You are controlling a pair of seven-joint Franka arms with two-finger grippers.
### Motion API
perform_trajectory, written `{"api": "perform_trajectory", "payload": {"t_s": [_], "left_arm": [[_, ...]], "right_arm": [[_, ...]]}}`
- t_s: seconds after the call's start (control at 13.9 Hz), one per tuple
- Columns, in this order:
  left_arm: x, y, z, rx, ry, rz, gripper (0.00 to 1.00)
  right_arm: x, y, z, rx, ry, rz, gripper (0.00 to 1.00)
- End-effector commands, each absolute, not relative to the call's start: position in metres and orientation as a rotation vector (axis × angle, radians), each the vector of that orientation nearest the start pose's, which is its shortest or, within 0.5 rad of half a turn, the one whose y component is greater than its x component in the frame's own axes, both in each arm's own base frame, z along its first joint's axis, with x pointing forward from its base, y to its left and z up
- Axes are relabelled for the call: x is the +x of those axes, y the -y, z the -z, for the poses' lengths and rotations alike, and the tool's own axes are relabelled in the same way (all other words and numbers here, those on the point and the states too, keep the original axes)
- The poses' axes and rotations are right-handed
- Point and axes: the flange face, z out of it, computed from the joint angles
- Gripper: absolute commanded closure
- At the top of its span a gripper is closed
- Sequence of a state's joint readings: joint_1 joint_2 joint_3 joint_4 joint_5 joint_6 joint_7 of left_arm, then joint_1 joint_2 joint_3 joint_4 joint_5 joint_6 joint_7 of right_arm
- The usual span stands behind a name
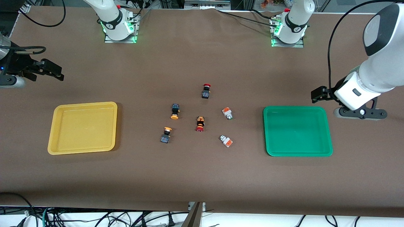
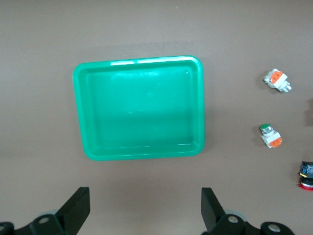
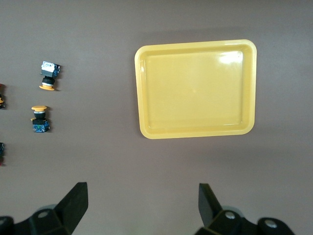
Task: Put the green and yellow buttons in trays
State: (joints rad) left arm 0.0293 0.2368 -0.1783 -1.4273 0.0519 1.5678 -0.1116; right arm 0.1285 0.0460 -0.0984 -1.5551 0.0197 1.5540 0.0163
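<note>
With both trays empty, all buttons mid-counter [image 1: 202,176] between yellow tray [image 1: 82,151] and green tray [image 1: 298,154], and both arms waiting with fingers released, left gripper [image 2: 145,211] beside green, right gripper [image 3: 143,208] beside yellow, the likeliest slip is grabbing a red button [image 1: 200,123] lying just beside yellow buttons [image 1: 175,111] and green buttons [image 1: 227,113].

I see my left arm at the right edge of the front frame, its wrist bent down and the left gripper [image 1: 318,94] hanging in the air with fingers wide apart. My right arm enters at the upper left edge, and the right gripper [image 1: 52,72] also hangs in the air, fingers spread, holding nothing.
</note>
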Motion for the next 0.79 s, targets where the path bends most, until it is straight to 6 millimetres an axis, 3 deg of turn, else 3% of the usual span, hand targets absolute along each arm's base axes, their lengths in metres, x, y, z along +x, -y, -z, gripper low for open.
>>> {"api": "perform_trajectory", "payload": {"t_s": [0.0, 0.29, 0.36, 0.5, 0.65, 0.72], "left_arm": [[0.603, 0.044, -0.559, -3.139, 0.012, -0.126, 0.00], [0.592, 0.045, -0.559, -3.152, 0.035, -0.124, 0.00], [0.595, 0.043, -0.558, -3.151, 0.028, -0.126, 0.00], [0.596, 0.043, -0.555, -3.146, 0.027, -0.133, 0.00], [0.598, 0.042, -0.555, -3.149, 0.030, -0.119, 0.00], [0.600, 0.038, -0.561, -3.145, 0.034, -0.079, 0.00]], "right_arm": [[0.569, -0.021, -0.610, -3.131, 0.046, -0.058, 0.00], [0.573, -0.022, -0.602, -3.132, 0.046, -0.074, 0.00], [0.580, -0.025, -0.586, -3.134, 0.053, -0.124, 0.00], [0.582, -0.034, -0.574, -3.130, 0.081, -0.170, 0.00], [0.589, -0.062, -0.546, -3.140, 0.146, -0.256, 0.00], [0.591, -0.066, -0.535, -3.140, 0.151, -0.288, 0.00]]}}
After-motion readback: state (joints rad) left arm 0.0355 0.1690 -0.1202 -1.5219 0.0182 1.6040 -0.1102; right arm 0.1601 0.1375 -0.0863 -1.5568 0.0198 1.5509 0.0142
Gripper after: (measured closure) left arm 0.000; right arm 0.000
